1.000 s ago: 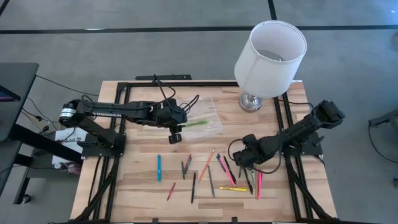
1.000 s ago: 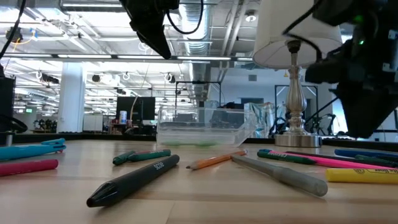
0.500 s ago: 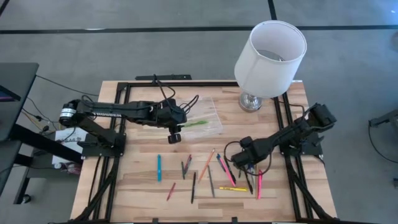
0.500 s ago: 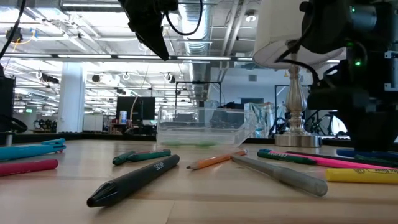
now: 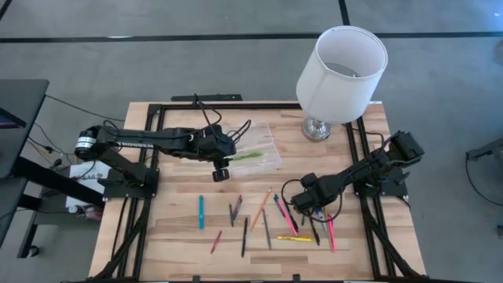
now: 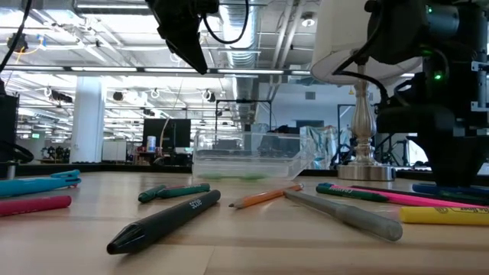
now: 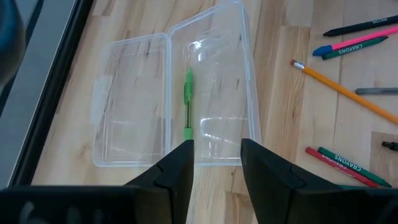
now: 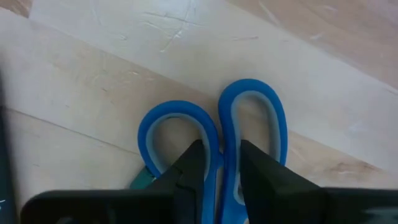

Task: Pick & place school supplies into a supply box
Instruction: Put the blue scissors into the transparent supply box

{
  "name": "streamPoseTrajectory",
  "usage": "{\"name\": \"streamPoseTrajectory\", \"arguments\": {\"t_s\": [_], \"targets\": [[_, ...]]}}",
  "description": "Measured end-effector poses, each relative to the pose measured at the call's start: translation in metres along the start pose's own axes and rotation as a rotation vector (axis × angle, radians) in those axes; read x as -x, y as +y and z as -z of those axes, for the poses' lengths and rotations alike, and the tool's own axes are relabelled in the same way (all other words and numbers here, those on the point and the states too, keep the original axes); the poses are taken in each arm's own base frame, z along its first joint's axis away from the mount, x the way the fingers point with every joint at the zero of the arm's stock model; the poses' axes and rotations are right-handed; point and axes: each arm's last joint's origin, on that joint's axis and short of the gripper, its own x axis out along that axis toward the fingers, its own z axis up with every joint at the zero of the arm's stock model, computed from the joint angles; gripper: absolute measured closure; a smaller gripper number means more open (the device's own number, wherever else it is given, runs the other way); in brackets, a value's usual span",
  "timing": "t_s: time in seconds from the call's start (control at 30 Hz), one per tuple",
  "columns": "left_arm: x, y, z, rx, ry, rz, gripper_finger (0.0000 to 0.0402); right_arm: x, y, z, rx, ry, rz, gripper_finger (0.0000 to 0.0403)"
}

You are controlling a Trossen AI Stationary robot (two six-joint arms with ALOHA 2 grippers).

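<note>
The clear supply box [image 7: 137, 99] lies open on the table's far half, lid flat beside the tray, with one green pen [image 7: 188, 106] inside. My left gripper [image 5: 221, 171] hovers open above the box's near edge [image 7: 211, 163]. Several pens, pencils and markers [image 5: 259, 216] lie scattered on the near half. My right gripper [image 5: 302, 206] is down at the right end of that scatter, shut on the blue-handled scissors [image 8: 249, 112], which lie flat on the wood. My right gripper [image 8: 221, 165] comes from above, pointing down. One finger [image 8: 194, 163] stands in each handle loop, and they pinch the two adjoining loop rims [image 8: 221, 155] between them. The scissors lie flat on the table; their blades are hidden under the gripper.
A white-shaded lamp [image 5: 338, 71] stands at the far right corner, right of the box. A pink marker [image 5: 330, 234] and dark pens lie just on the near side of the right gripper. Black frame rails [image 5: 357, 149] run along the table's sides. Bare wood shows at the near left.
My right gripper has moved down onto the scissors. The left arm has kept still over the box.
</note>
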Motion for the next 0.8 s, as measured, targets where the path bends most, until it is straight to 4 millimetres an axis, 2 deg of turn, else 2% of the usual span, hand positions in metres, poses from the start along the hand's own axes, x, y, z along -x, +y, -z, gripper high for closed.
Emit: {"name": "streamPoseTrajectory", "arguments": {"t_s": [0.23, 0.8], "targets": [[0.0, 0.0, 0.0, 0.001, 0.0, 0.0, 0.0274, 0.002, -0.001, -0.002, -0.008, -0.017, -0.01, 0.0331], [0.0, 0.0, 0.0, -0.004, -0.001, -0.008, 0.0274, 0.037, -0.013, -0.017, -0.039, -0.161, -0.158, 0.0339]]}}
